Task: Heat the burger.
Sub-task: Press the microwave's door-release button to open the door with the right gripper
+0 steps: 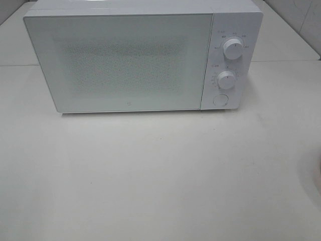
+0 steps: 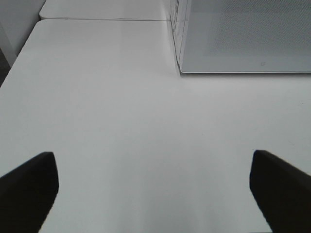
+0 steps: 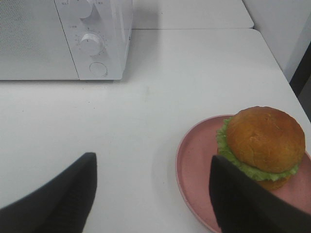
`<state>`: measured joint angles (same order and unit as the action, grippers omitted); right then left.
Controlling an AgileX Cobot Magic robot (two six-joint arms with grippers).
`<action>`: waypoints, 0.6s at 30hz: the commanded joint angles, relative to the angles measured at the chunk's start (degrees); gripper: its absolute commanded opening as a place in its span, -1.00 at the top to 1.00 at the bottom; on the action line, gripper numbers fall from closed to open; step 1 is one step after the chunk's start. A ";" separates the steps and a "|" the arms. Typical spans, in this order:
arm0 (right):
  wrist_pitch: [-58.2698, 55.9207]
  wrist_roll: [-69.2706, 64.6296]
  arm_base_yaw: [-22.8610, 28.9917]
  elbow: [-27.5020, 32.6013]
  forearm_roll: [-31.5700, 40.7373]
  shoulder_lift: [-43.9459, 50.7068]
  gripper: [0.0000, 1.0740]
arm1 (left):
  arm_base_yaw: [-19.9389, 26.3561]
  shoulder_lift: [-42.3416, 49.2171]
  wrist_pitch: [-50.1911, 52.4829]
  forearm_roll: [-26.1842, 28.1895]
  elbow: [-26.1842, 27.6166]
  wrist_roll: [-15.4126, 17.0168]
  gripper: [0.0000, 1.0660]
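Observation:
The burger (image 3: 265,138), with a golden-brown bun and a green lettuce frill, sits on a pink plate (image 3: 194,160) in the right wrist view. My right gripper (image 3: 151,160) hangs open over the white table just beside the plate. Nothing is between its fingers, and one dark finger (image 3: 238,204) overlaps the plate's near rim, next to the burger. The left gripper (image 2: 151,155) is wide open above bare table, its fingers empty. Neither gripper nor the burger shows in the high view.
A white microwave (image 1: 120,60) stands at the back of the table with its door shut. Two knobs (image 1: 232,48) (image 1: 226,80) and a round button (image 1: 220,99) sit on its right panel. Its corner (image 2: 243,34) appears ahead of the left gripper.

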<state>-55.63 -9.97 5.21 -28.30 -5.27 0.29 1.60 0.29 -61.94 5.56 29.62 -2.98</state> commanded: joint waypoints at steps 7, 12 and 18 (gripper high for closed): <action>0.57 0.23 -0.17 0.06 0.11 1.49 -0.19 | 0.11 1.20 0.74 0.17 -0.06 -0.23 -0.88; 0.57 0.23 -0.17 0.06 0.11 1.49 -0.19 | 0.11 1.20 0.74 0.17 -0.06 -0.23 -0.88; 0.86 0.11 -0.17 -0.23 0.86 1.49 -0.19 | 0.11 1.20 0.74 0.17 -0.06 -0.23 -0.88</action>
<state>-55.52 -9.97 5.21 -28.36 -4.87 0.29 1.60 0.29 -61.94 5.56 29.62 -2.98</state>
